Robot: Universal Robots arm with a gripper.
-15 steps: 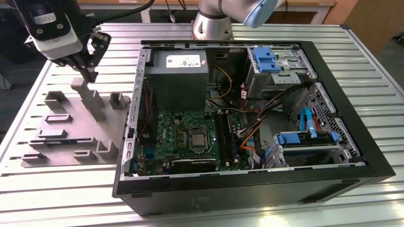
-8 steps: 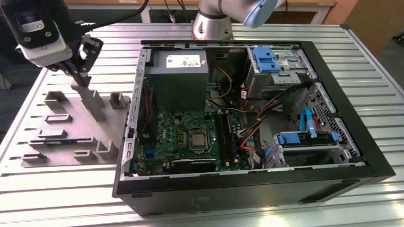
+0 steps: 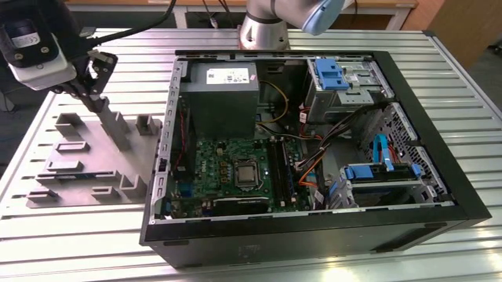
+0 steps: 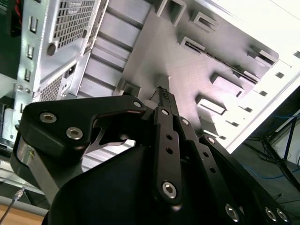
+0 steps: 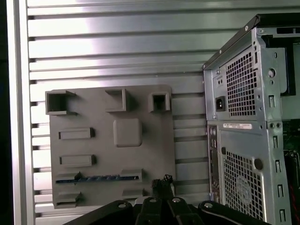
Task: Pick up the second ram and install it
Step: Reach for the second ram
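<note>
- The gripper [image 3: 100,108] hangs above the grey fixture plate [image 3: 86,147]. Its black fingers are drawn together to a narrow tip, and they hold and touch nothing.
- In both wrist views the tip [image 4: 162,93] [image 5: 164,180] stands over the side of the plate that faces the computer case [image 5: 243,140].
- The second ram [image 5: 96,178] is a slim dark strip standing on edge in a long slot of the plate. It sits in the row of blocks at the plate's border, and in the first wrist view its near end is just beside the gripper tip. In the exterior view it is a dark line [image 3: 74,174] across the plate.
- The plate is matt grey plastic, flat, with square pockets, low rectangular blocks and narrow slots raised from it.
- Beside the plate lies the case [image 3: 314,147], black-rimmed and open. Its rear panel, which faces the plate, is perforated bare metal.
- Inside the case are a green motherboard [image 3: 227,167], a grey power supply box [image 3: 222,88], blue plastic brackets [image 3: 330,73] and loose cables [image 3: 314,155].
- Plate and case rest on a table of ribbed aluminium slats [image 3: 471,117].
</note>
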